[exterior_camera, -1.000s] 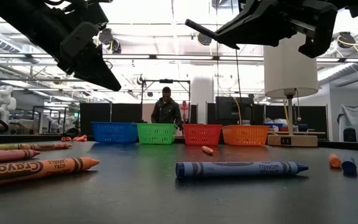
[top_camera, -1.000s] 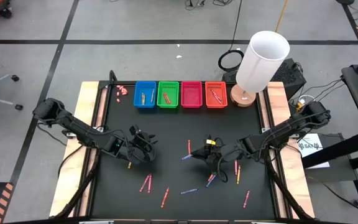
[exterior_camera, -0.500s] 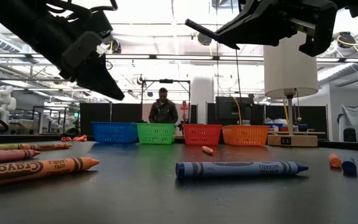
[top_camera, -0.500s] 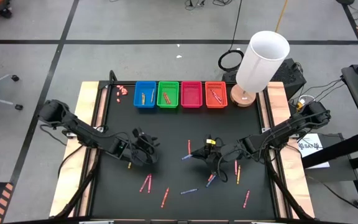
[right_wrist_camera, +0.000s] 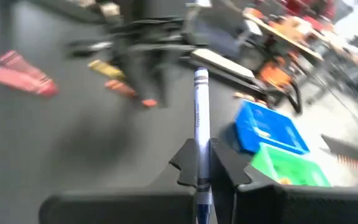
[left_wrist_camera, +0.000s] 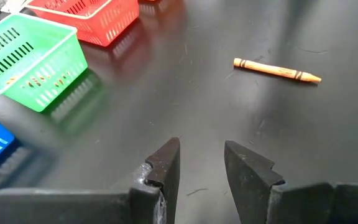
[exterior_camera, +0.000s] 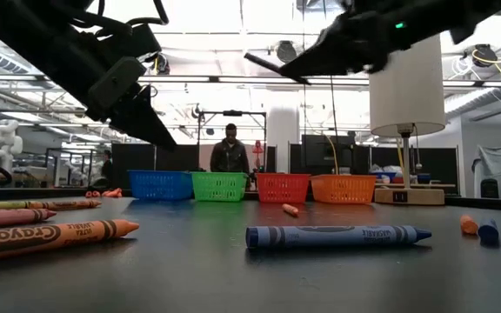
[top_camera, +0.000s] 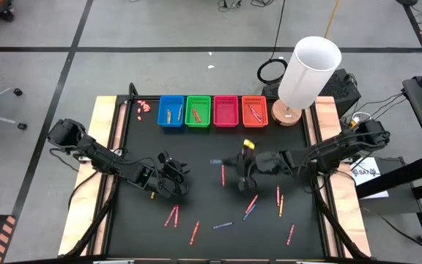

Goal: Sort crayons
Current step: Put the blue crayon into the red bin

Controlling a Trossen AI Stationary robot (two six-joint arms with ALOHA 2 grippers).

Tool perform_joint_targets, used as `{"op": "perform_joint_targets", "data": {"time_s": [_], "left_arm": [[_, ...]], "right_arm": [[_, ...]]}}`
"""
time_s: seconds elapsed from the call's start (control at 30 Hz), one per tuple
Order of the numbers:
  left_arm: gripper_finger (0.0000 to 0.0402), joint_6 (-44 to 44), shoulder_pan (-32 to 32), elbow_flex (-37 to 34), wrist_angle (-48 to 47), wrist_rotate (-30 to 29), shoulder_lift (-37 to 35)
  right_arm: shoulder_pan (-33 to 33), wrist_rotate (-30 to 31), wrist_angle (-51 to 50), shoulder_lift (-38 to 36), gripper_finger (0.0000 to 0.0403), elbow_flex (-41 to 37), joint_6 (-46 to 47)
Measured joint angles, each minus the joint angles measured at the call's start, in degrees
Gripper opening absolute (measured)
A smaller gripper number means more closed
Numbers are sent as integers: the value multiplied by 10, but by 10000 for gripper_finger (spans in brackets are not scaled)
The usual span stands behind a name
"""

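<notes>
High view shows the right gripper (top_camera: 234, 170) has swung away from the scatter of loose crayons at the right of the worktop (top_camera: 204, 220) and now sits nearer the middle, turned toward the row of baskets at the far edge. It carries a blue crayon (top_camera: 217, 161), which a second ago lay on the mat beside the red crayon (top_camera: 223, 174) and is now lifted clear. That suggests the pick is done and the carry toward the blue basket (top_camera: 171, 111) is under way, though the drop has not yet happened.

In the right wrist view the fingers (right_wrist_camera: 219, 163) are pinched tight on the crayon's shaft, with its tip standing out ahead of them and the blue basket and green basket (right_wrist_camera: 288, 165) in sight beyond.

The left gripper (top_camera: 168, 179) has edged a little further over the left half of the worktop and hovers above bare mat. Its fingers (left_wrist_camera: 166, 165) stand partly apart with a narrow gap, holding nothing and touching nothing; an orange crayon (left_wrist_camera: 276, 70) lies well ahead of them. A yellow crayon (top_camera: 152, 195) rests just beside this gripper, and several pink, red and blue ones wait nearer the front edge
</notes>
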Motion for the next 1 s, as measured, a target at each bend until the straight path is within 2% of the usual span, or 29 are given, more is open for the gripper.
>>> {"op": "perform_joint_targets", "data": {"time_s": [0.1,0.37,0.57,1.0], "left_arm": [[125,0,-1,0,1,0,0],[125,0,-1,0,20,2,0],[125,0,-1,0,38,2,0],[125,0,0,0,84,2,0]], "right_arm": [[-48,0,33,0,2,0,40],[-170,-1,99,0,2,0,66],[-251,-1,103,27,2,0,200],[-316,0,187,174,2,-1,362]]}}
